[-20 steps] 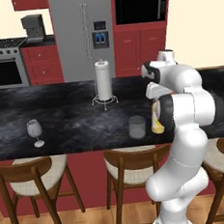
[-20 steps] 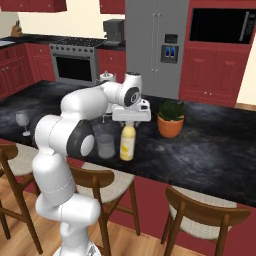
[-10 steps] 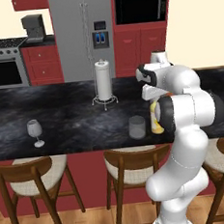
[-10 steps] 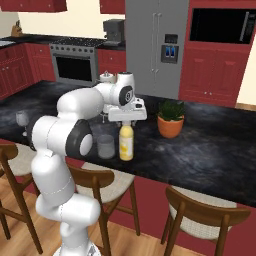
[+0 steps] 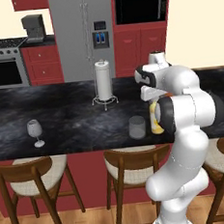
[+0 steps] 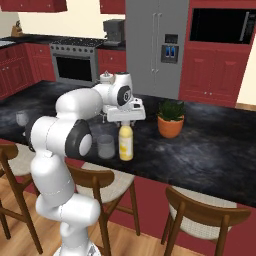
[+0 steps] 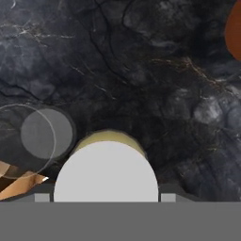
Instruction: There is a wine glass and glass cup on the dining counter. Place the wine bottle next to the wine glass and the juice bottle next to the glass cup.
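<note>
Standing upright on dining counter point(image 5: 66, 120), juice bottle point(image 6: 125, 143) just beside glass cup point(image 6: 105, 147). Gripper point(image 6: 126, 121) right above white cap; jaws: cannot tell if gripping or apart. Judged light, rigid, smooth, tippy; grasp at neck below cap. Left base view adds wine glass point(image 5: 35, 132) well apart; hand view adds cap top-down.

Glossy black marbled stone dining counter point(image 5: 61, 123); clear glass cup point(image 5: 136, 127).

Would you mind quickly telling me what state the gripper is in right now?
Gripper: directly above the juice bottle, which stands on the dining counter beside the glass cup; whether it is open or gripping the cap cannot be told.
</note>
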